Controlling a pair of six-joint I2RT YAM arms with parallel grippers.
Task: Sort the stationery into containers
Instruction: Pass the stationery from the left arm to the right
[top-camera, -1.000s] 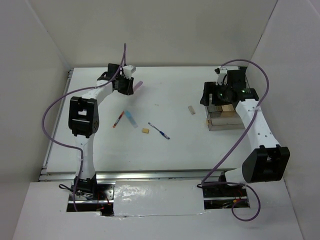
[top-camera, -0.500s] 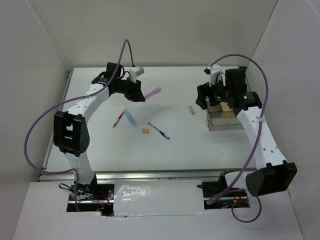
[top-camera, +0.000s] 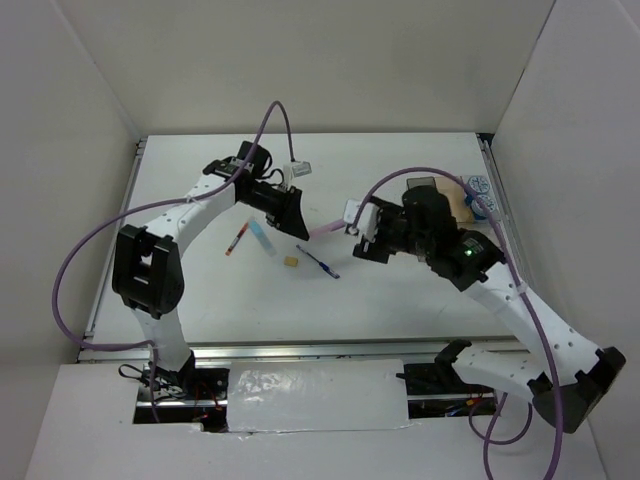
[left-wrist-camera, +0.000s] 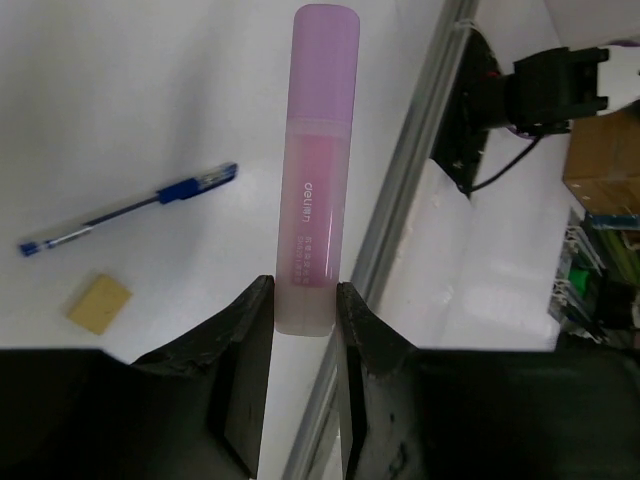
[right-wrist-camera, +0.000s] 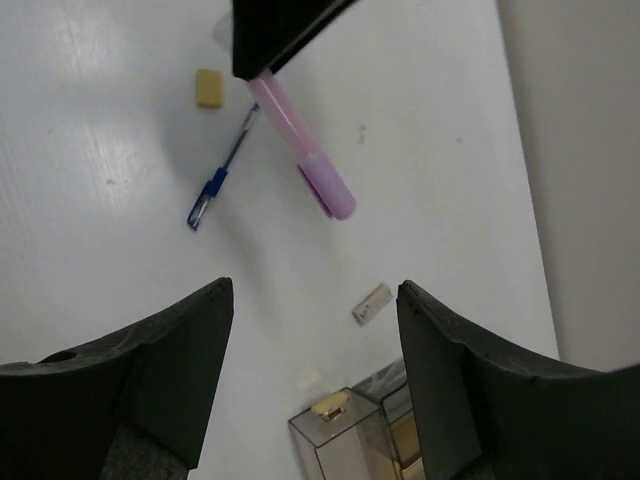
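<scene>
My left gripper is shut on the pink bar and holds it above the table's middle, pointing right. The left wrist view shows the bar clamped at its base between the gripper's jaws. My right gripper is open and empty, just right of the bar's free end. The red pen, light-blue bar, tan cube and blue pen lie on the table. The beige block lies near the smoky-grey tray section. Two blue-white rolls show behind my right arm.
The right arm covers most of the tray in the top view. White walls close in the table on the left, back and right. A metal rail runs along the near edge. Purple cables loop over both arms.
My left gripper has swung right and toward the table's middle with the pink bar. My right gripper has left the tray and moved left to meet the bar's free end.
</scene>
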